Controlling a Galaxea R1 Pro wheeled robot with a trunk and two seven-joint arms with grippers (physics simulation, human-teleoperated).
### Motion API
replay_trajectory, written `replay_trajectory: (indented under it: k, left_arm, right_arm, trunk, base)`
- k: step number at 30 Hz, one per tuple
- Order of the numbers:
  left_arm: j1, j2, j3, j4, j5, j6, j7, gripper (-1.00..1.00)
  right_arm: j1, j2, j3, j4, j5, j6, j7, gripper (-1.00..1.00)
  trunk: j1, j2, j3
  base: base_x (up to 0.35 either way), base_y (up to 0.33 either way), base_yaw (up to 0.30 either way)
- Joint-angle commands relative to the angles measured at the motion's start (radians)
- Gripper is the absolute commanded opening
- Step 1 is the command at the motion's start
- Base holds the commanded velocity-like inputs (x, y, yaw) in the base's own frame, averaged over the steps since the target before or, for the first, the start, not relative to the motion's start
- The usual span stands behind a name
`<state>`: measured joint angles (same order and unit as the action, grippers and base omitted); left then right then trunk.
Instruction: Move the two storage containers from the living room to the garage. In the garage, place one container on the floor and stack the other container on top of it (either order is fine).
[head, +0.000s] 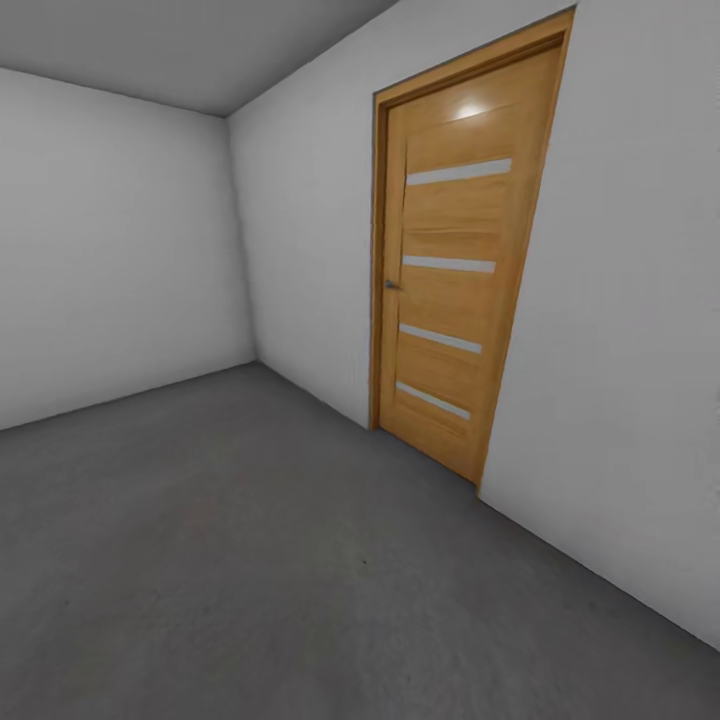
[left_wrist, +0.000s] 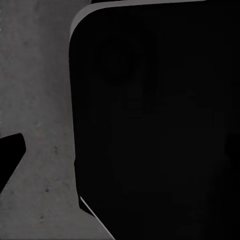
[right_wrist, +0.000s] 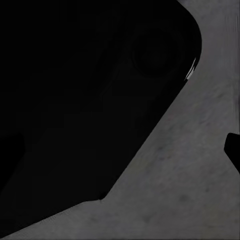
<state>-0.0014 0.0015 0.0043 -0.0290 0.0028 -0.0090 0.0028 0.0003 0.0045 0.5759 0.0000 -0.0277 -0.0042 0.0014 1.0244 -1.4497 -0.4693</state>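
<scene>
While the garage floor (head: 250, 560) and door (head: 455, 270) are faced, transit is judged; containers must be located, gripper states undeterminable.

The floor (head: 250, 560) was dark grey with a rough, faintly mottled matte grain. The walls (head: 120, 250) were plain white-grey, without pattern, and the ceiling (head: 180, 45) a darker grey. The door (head: 455, 270) was honey-coloured wood with visible grain, crossed by four pale frosted strips, and set in a frame of the same wood tone; its handle (head: 391, 285) was dull grey metal. In both wrist views, a black rounded body (left_wrist: 155, 130) stood against speckled grey concrete.
</scene>
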Motion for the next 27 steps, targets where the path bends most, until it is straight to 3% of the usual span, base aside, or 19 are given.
replay_trajectory:
  k: [1,7,27]
  left_arm:
    - [0.000,0.000,0.000,0.000,0.000,-0.001,0.000,1.00]
    - [0.000,0.001,0.000,0.000,0.002,0.000,0.000,1.00]
    - [0.000,0.001,0.001,0.000,0.005,-0.001,0.000,1.00]
  right_arm:
    - [0.000,0.000,0.004,0.000,-0.003,0.000,0.000,1.00]
    - [0.000,0.000,0.005,0.000,-0.003,0.000,0.000,1.00]
    - [0.000,0.000,0.005,0.000,-0.003,0.000,0.000,1.00]
  trunk:
    - [0.001,0.000,-0.001]
    - [0.001,0.000,-0.001]
    - [0.001,0.000,-0.001]
  base:
    - [0.317,0.000,-0.227]
    - [0.320,0.000,-0.109]
    - [0.322,0.000,-0.003]
